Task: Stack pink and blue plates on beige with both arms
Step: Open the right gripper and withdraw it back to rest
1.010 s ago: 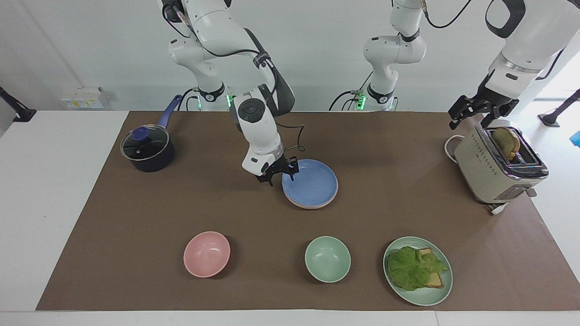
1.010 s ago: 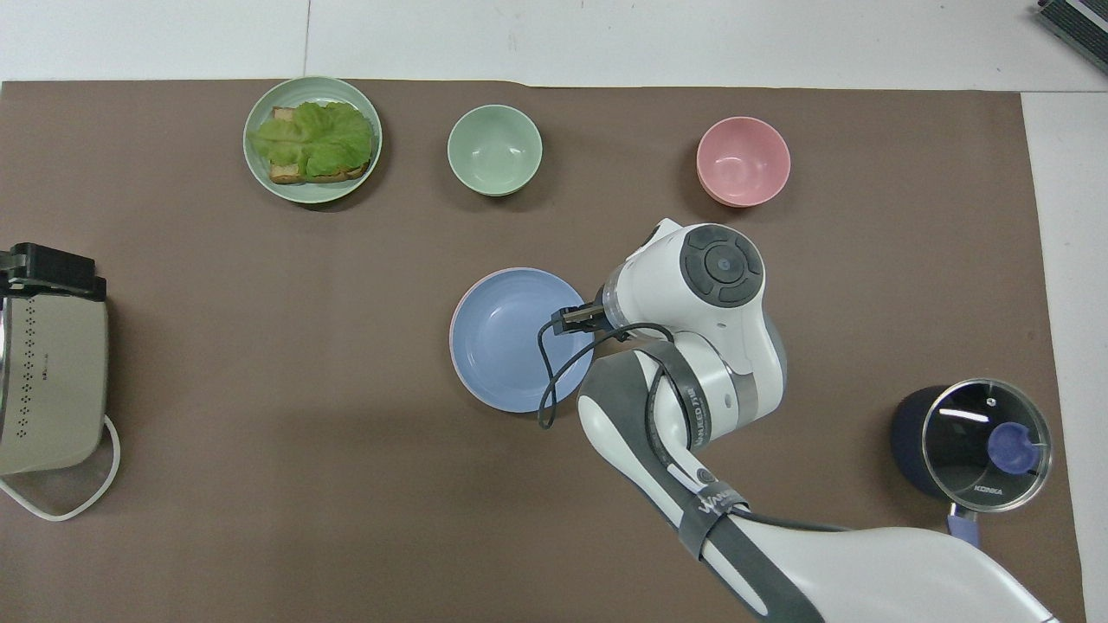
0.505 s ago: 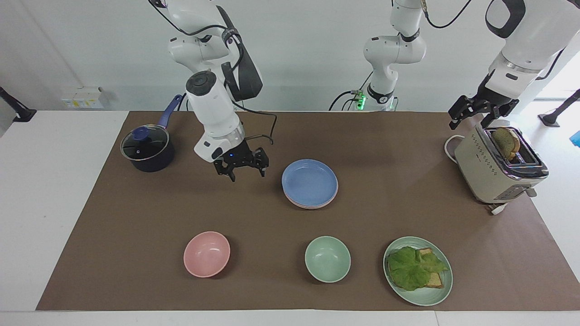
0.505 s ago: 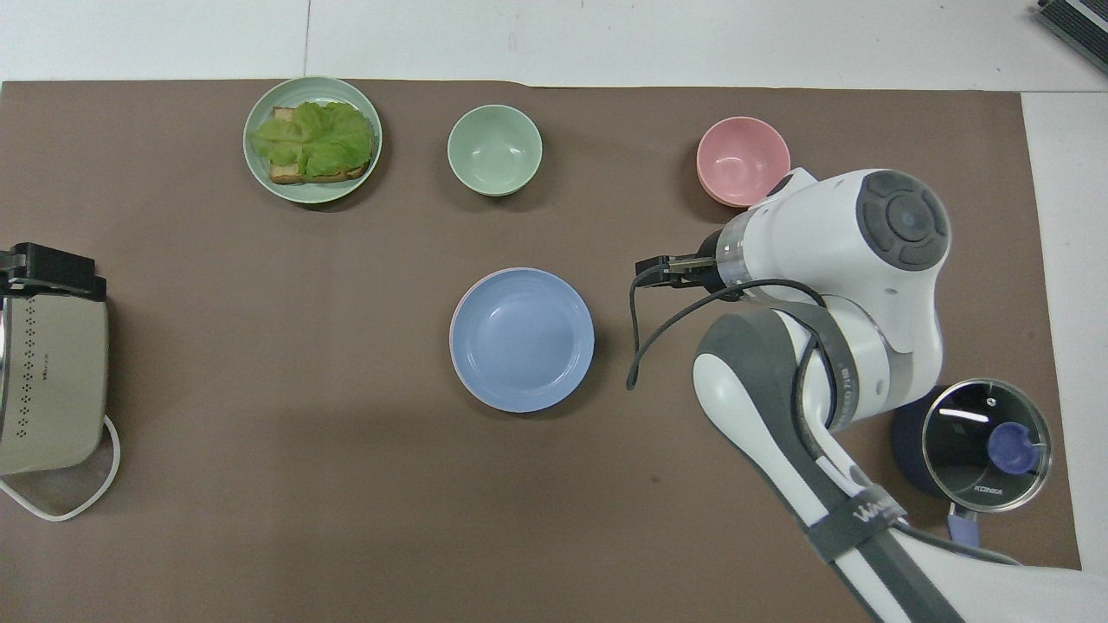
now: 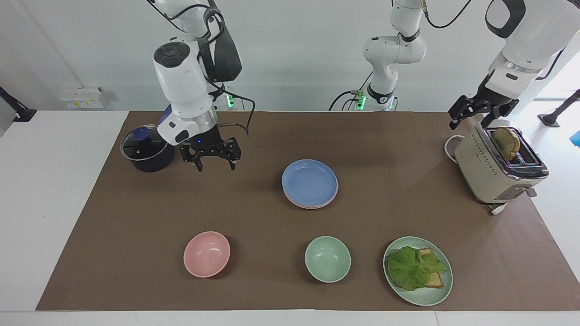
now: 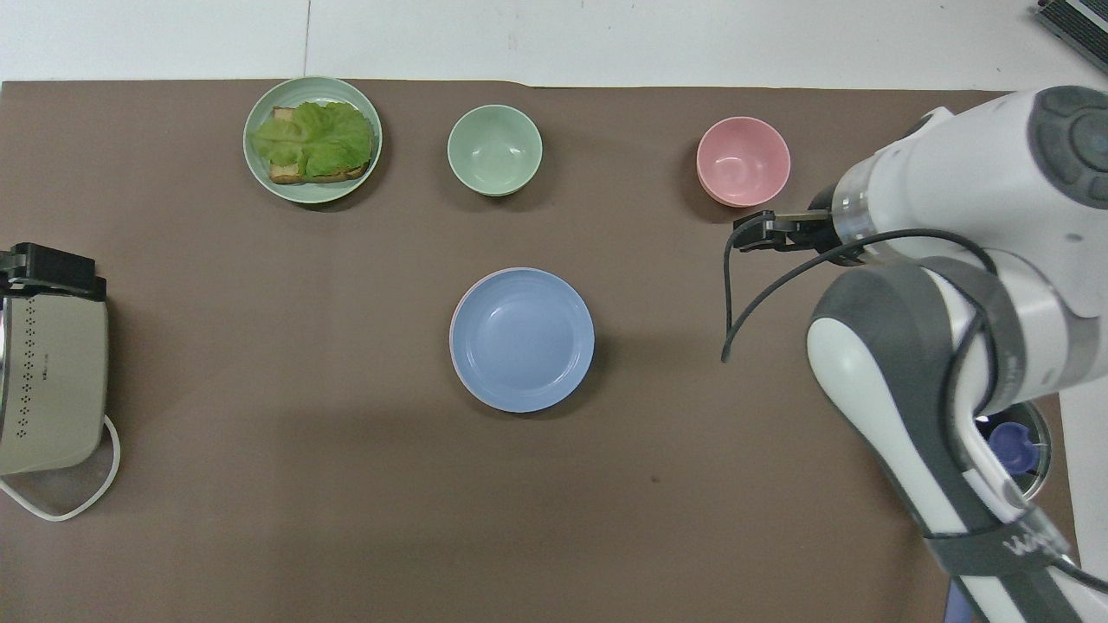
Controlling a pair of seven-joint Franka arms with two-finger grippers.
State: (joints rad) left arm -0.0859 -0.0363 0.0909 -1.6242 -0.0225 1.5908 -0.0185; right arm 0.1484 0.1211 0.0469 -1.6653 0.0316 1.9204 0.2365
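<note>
The blue plate lies on top of a stack in the middle of the brown mat. Only a thin rim of the pink plate shows under it. The beige plate is hidden beneath them. My right gripper hangs open and empty over the mat, between the stack and the pot, apart from the plates. My left gripper waits open and empty above the toaster.
A lidded dark pot stands at the right arm's end, and a toaster holding bread at the left arm's end. Farther from the robots sit a pink bowl, a green bowl and a green plate with lettuce and toast.
My right gripper has let go of the blue plate's rim, risen and swung away toward the pot. The blue plate stays on the stack. The left arm has not moved.
</note>
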